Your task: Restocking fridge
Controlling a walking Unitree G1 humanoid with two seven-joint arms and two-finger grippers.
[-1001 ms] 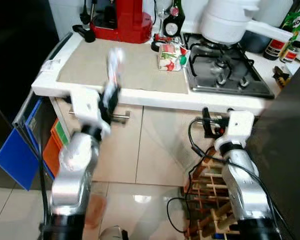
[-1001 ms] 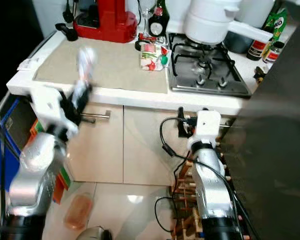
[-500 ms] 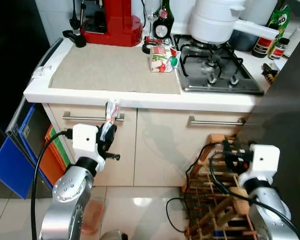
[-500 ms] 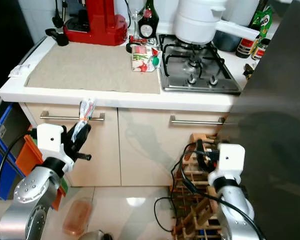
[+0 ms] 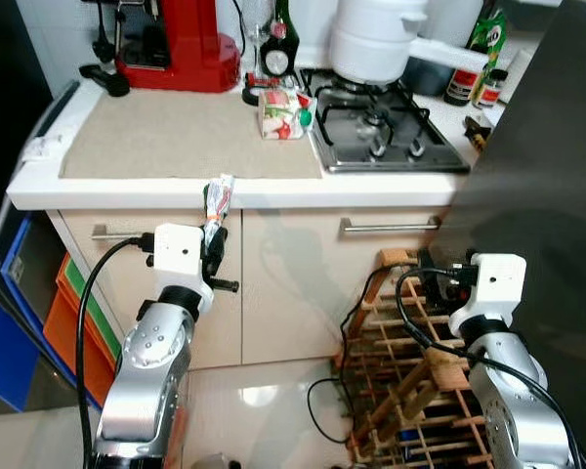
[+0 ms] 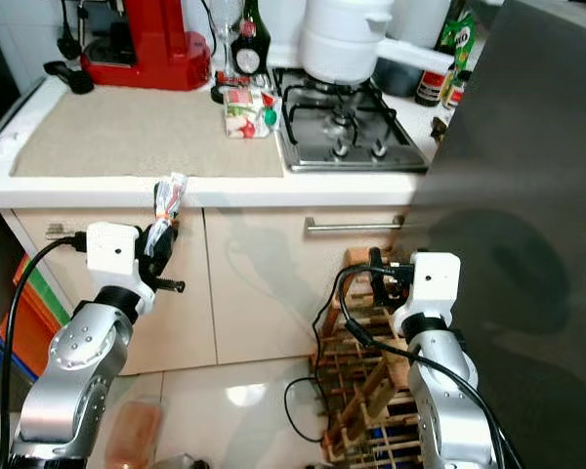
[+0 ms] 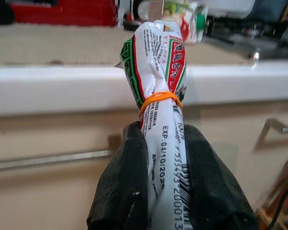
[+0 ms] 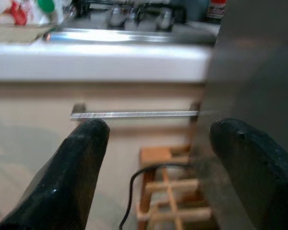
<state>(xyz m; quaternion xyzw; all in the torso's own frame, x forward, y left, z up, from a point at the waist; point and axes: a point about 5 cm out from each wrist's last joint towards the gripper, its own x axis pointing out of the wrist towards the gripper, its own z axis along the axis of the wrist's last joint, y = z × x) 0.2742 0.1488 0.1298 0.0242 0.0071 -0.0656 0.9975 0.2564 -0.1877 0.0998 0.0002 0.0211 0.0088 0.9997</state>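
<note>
**Packet clamped, right jaws wide**

I'm holding the white printed plastic packet tied with an orange rubber band roughly level in my left gripper, fingers squeezing it, below the white countertop edge. My right gripper is hanging spread apart, holding nothing, above the wooden wine rack.

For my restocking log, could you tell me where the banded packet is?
The left gripper holds the packet roughly level on the robot's left, before the counter edge.

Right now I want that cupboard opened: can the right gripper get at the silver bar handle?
Probably yes: the right gripper is open and empty, the silver bar handle just above, nothing between them.
</note>
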